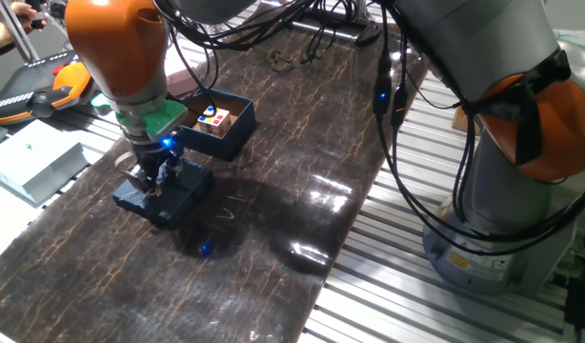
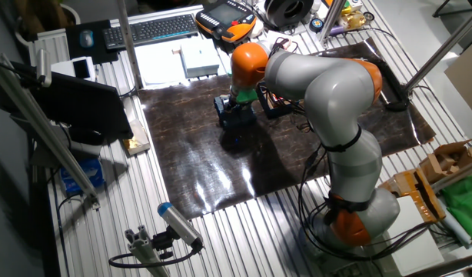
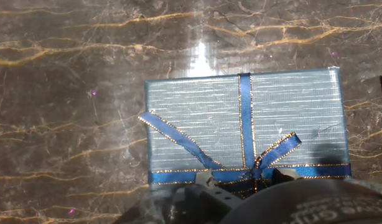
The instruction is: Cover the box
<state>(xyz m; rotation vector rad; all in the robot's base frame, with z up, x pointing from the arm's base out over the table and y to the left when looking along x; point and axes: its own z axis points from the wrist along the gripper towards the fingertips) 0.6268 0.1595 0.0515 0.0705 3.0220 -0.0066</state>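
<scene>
1. Hanging low over the dark marble-pattern table mat (image 1: 273, 219), the claw (image 1: 151, 181) has its fingertips at the top of a navy blue cardboard lid with a ribbon bow (image 1: 183, 195).
2. In the hand view the lid (image 3: 203, 118) lies directly under the claw, and the knot of the bow is right at the fingertips.
3. The fingers are still partly open there and closing, and they do not yet pinch the ribbon.
4. The small square dark navy cardboard box (image 1: 237, 129) stands open on the mat, near the claw but apart from the lid. In the one fixed view it is behind the claw and to the right.
5. Some small coloured things lie inside the box, and its top is not yet covered.
6. The box is square, so it has no long axis. I think the sides of the lid must be turned to match the box walls.
7. The coming move depends on this offset. The lid, if it is held, must probably go up, then sideways over the box, then down.
</scene>
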